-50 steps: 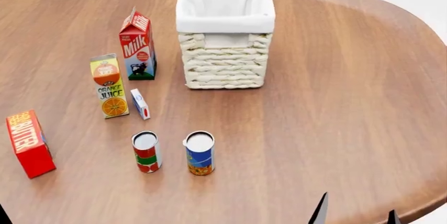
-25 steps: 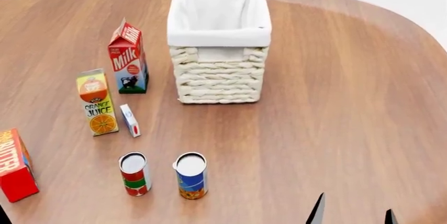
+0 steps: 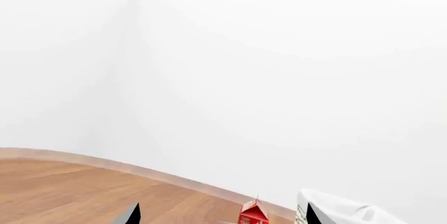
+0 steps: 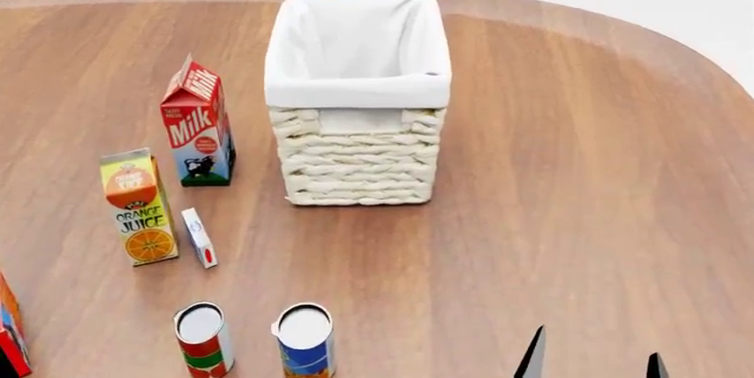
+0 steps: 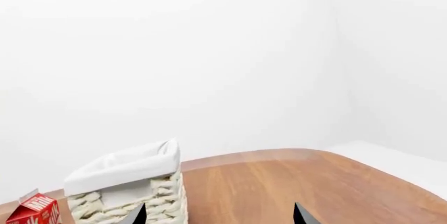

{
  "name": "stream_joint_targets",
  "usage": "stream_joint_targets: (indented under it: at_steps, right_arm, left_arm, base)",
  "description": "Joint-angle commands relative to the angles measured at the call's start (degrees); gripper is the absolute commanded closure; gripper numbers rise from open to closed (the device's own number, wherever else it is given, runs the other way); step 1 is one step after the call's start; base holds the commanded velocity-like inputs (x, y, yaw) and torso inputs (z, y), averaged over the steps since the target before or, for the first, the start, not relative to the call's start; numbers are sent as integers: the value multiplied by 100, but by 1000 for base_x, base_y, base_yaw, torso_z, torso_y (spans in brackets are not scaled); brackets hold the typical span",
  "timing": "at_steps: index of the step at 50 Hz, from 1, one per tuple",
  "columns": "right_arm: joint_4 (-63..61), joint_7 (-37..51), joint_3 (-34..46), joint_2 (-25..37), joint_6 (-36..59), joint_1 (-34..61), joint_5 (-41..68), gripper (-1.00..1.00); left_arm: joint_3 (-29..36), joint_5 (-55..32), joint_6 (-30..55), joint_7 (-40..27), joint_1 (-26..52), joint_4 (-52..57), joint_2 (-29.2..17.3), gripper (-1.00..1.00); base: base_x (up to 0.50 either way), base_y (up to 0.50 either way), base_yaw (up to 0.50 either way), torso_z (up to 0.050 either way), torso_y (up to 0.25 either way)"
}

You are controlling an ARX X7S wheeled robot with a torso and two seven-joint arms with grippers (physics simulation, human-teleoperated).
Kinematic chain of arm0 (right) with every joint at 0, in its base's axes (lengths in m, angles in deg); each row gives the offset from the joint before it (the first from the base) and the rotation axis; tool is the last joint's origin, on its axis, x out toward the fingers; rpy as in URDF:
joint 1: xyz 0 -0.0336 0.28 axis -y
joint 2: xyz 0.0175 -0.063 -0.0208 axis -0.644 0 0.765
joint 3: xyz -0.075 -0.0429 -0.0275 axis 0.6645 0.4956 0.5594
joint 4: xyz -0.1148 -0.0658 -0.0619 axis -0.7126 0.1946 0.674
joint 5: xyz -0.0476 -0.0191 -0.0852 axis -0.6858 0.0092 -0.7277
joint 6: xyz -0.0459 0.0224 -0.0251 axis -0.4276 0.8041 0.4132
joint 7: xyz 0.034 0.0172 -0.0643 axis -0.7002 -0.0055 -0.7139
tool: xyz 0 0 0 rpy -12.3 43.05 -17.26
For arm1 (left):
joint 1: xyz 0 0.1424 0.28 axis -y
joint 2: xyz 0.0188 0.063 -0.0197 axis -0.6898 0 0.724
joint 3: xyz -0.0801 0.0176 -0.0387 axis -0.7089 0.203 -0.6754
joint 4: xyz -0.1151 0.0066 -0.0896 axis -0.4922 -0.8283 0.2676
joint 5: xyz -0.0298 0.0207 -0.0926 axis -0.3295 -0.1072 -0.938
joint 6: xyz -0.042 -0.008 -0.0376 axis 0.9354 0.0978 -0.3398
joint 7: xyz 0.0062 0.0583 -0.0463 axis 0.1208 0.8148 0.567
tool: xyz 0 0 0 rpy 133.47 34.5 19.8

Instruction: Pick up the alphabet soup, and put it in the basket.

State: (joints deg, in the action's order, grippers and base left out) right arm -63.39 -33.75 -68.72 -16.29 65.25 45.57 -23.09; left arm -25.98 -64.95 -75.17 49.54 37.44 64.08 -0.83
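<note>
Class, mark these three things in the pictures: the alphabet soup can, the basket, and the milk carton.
alphabet soup (image 4: 305,347): head view, on the blue label just under the white top.
basket (image 4: 358,162): head view, on the woven front wall.
milk carton (image 4: 194,133): head view, on the front face by the word Milk.

The wooden table (image 4: 566,175) carries the basket (image 4: 357,162), cartons and two cans.

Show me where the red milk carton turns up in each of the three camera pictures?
Head view: milk carton stands upright at the left, beside the basket.
Left wrist view: only its red top peeks up at the bottom edge.
Right wrist view: bottom-left corner, partly cut off.
Shared landmark: the basket, next to it in every view.
</note>
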Motion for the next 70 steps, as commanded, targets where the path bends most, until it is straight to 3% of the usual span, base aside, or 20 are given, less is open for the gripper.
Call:
stream_joint_targets:
  at_steps: [1, 70]
  right_arm:
    - [-9, 14, 37, 17, -39, -11, -23, -100]
    - [80, 123, 155, 110, -112, 41, 55, -100]
  left_arm:
    - [28, 9, -10, -27, 0, -1, -20, -100]
    - [161, 28, -47, -179, 30, -36, -128, -100]
  base:
    - [211, -31, 0, 0, 0]
    - [206, -1, 0, 0, 0]
